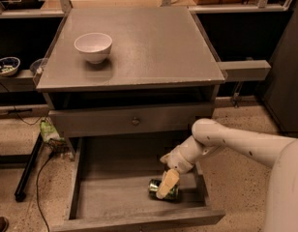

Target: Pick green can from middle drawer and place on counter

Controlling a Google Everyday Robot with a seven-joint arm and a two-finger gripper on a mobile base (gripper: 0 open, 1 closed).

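Counter (154, 47): big flat grey top, mostly bare, so there is space for the drop-off. Arm (236, 144): comes in from the right and bends down into the drawer (110, 192), probably to reach the can. The drawer is pulled fully out and sits low, exposing its floor from above. Shut drawer front with knob (134, 121) is above it. White bowl (93, 46): upright on the counter's left, well apart from the work. Gripper (166, 186): down at the drawer's front right, right over the can (154, 188), looks set for a grab. Cannot tell whether it has hold of the can. The can lies on its side on the drawer floor, near the front wall, not yet lifted.

Judgement: grasp step, early in the task; lift and carry to the counter remain. A can on its side may roll if nudged.

Counts: one counter, one arm, one open drawer, one shut drawer front, one white bowl, one gripper, one can.
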